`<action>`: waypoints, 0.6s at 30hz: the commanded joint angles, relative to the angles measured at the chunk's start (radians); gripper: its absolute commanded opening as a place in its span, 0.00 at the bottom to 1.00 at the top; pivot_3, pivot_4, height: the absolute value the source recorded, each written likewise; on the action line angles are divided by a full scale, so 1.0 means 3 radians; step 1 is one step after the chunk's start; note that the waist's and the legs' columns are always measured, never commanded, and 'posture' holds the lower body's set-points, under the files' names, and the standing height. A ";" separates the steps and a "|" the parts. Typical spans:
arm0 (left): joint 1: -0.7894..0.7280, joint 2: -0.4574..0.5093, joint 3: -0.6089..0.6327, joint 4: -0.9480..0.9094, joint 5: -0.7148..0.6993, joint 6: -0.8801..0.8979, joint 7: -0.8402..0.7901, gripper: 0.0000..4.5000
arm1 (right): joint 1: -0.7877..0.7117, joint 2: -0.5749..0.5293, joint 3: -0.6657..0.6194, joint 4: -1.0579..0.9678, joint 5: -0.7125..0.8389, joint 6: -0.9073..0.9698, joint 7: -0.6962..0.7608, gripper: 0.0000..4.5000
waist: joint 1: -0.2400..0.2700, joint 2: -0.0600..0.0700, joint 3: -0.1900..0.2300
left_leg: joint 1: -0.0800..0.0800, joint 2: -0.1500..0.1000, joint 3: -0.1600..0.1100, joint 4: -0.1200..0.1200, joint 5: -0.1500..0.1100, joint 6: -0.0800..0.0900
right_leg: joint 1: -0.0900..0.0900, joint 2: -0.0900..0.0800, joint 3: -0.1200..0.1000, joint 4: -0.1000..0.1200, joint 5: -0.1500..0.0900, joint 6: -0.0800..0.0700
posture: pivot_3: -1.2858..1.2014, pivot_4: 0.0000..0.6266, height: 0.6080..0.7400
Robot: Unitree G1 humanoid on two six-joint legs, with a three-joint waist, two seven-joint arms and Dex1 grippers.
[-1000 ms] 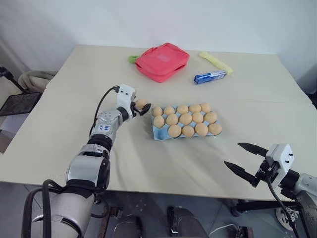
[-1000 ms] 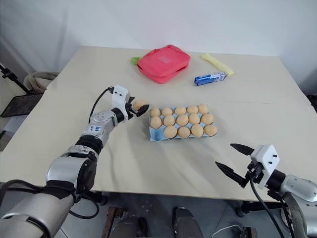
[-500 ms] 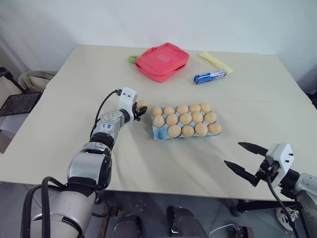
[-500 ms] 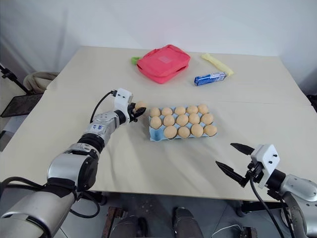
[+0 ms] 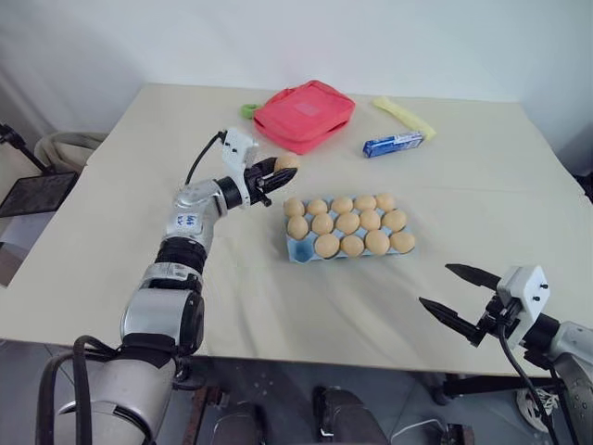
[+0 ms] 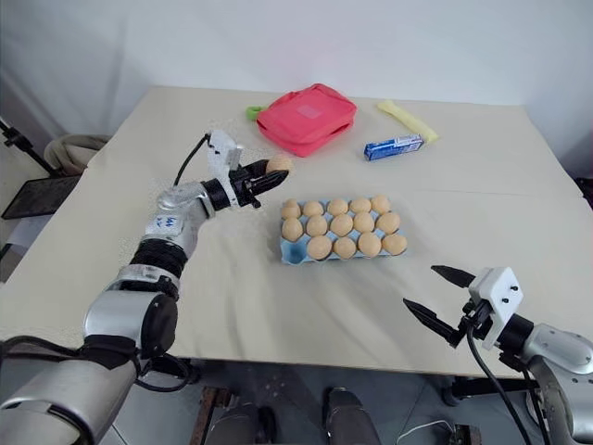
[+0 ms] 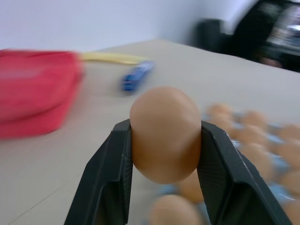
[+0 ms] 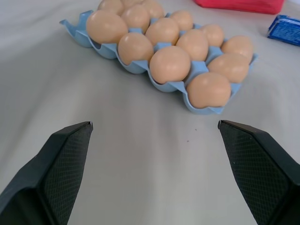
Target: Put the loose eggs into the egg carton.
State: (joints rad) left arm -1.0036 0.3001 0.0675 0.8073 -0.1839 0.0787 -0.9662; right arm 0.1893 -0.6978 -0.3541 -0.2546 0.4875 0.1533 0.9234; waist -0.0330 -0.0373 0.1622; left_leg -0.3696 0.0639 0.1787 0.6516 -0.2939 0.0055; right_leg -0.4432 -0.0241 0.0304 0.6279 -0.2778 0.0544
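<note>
Left gripper (image 5: 278,170) is clamped on one egg (image 5: 286,162), held above the table (image 5: 120,204) at frame centre-left. From it the egg carton (image 5: 295,248) lies just down and to the right, long axis running left-right across the frame; its near-left cup looks like the only empty one. Left arm is clearly nearer. Right gripper (image 5: 456,298) waits with jaws spread wide at lower right, well apart from the carton.

Soft, even light falls on the pale tabletop (image 5: 482,176), with faint shadows and no glare. In the left wrist view the held egg (image 7: 165,133) is fairly sharp, while the red pouch (image 7: 33,93) and egg carton (image 7: 243,150) behind it blur.
</note>
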 commanded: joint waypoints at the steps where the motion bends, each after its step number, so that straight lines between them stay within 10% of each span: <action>1: 0.0262 0.0153 -0.0179 -0.0497 -0.0016 0.0255 -0.0295 0.38 | 0.0002 0.0037 -0.0032 -0.0080 0.0007 -0.0055 -0.0039 1.00 | -0.0005 0.0000 0.0000 | 0.0000 0.0001 0.0000 0.0002 0.0001 -0.0001 | 0.0000 0.0000 0.0004 0.0002 0.0000 -0.0001 | 0.52 0.24 1.00; 18: 0.0759 0.0400 -0.0592 -0.1378 -0.0058 0.0942 -0.0629 0.38 | 0.0039 0.0164 0.0039 -0.0090 -0.0047 -0.0132 -0.0098 1.00 | 0.0013 0.0000 0.0000 | -0.0002 -0.0002 -0.0013 0.0018 0.0000 0.0021 | 0.0002 -0.0008 0.0006 0.0018 -0.0001 -0.0002 | 0.52 0.24 1.00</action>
State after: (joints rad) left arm -0.7742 0.4231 -0.1046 0.4301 -0.1902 0.3700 -1.1487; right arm 0.2062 -0.6533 -0.3293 -0.2552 0.4685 0.1328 0.8998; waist -0.0291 -0.0372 0.1623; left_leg -0.3703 0.0633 0.1749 0.6571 -0.2941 0.0119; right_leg -0.4426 -0.0265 0.0323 0.6335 -0.2780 0.0537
